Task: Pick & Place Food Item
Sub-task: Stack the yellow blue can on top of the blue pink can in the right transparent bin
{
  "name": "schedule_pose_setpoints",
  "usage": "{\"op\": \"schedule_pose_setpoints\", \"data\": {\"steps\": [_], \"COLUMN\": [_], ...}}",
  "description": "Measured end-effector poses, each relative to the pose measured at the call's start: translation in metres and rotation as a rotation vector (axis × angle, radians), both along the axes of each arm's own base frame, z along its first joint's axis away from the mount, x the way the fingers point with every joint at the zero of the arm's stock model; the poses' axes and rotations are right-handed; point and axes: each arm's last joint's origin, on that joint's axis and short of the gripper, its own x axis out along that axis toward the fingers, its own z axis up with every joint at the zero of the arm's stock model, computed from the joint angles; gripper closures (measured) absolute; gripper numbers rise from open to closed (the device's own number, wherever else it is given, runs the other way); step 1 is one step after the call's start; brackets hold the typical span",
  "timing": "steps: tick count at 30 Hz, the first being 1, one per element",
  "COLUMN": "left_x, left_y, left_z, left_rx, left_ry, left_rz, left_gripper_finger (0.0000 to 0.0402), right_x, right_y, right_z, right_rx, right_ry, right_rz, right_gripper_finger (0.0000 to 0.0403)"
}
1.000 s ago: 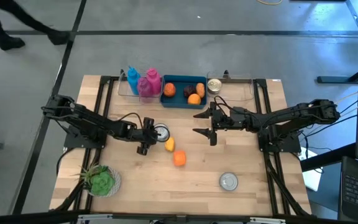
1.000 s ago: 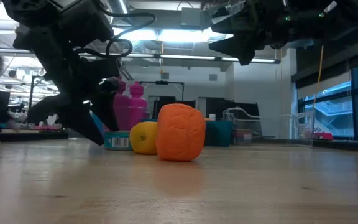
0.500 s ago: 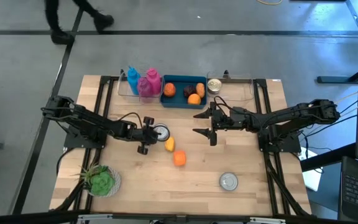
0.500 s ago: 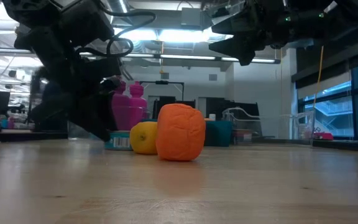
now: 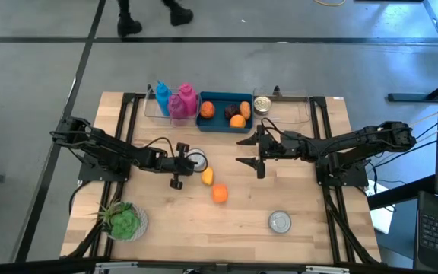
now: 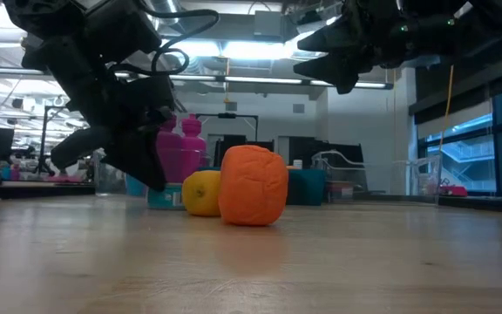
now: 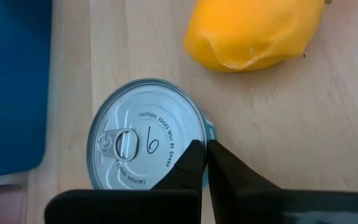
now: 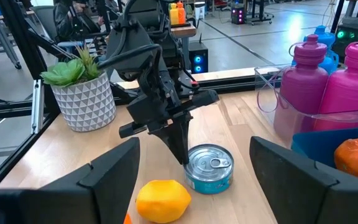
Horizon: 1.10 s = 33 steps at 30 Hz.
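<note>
Three tins: one (image 5: pixel 197 160) at the back, one mid-counter, one (image 5: pixel 280 221) near the front. Two pink bottles (image 5: pixel 182 103), one blue bottle (image 5: pixel 163 97), one lemon (image 5: pixel 207 177), one orange (image 5: pixel 219 194) by the lemon, one potted plant (image 5: pixel 122 221).

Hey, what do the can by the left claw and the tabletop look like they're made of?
The can: bare shiny metal, judging by its ring-pull lid, with a teal label around its side. The tabletop: likely light unpainted wood with visible grain, matte finish.

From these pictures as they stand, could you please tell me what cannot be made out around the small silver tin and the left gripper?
- Tin, low view: mostly hidden behind the shut left gripper and the yellow lemon.
- Tin's side label, left wrist view: mostly hidden; only a thin teal sliver shows.
- Blue tray, left wrist view: cut off by the edge.
</note>
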Motion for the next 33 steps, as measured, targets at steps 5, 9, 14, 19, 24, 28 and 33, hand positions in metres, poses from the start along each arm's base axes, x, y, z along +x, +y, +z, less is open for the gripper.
{"op": "schedule_pose_setpoints", "data": {"steps": [5,9,14,19,24,28,33], "left_x": [0.000,0.003,0.013,0.020,0.019,0.016,0.011], "left_y": [0.000,0.000,-0.001,-0.001,-0.001,0.000,0.000], "left_z": [0.000,0.005,0.023,0.040,0.043,0.041,0.044], "left_rx": [-0.009,-0.008,0.001,0.002,0.002,0.016,0.004], "left_ry": [-0.005,0.008,0.025,0.033,0.066,0.098,0.115], "left_rz": [0.010,0.011,0.008,0.006,0.012,0.051,0.056], "left_gripper_finger": [0.0401,0.0401,0.0401,0.0401,0.0401,0.0401,0.0392], "right_x": [0.000,0.000,0.000,0.000,0.000,0.000,0.000], "right_y": [0.000,0.000,0.000,0.000,0.000,0.000,0.000], "right_z": [0.000,0.000,0.000,0.000,0.000,0.000,-0.002], "right_rx": [0.000,0.000,0.002,0.002,0.002,0.002,0.003], "right_ry": [0.000,0.000,0.001,0.001,0.001,0.004,0.016], "right_rz": [0.000,0.001,0.000,0.000,0.000,0.000,0.000], "right_gripper_finger": [0.0101,0.0101,0.0101,0.0101,0.0101,0.0101,0.0101]}}
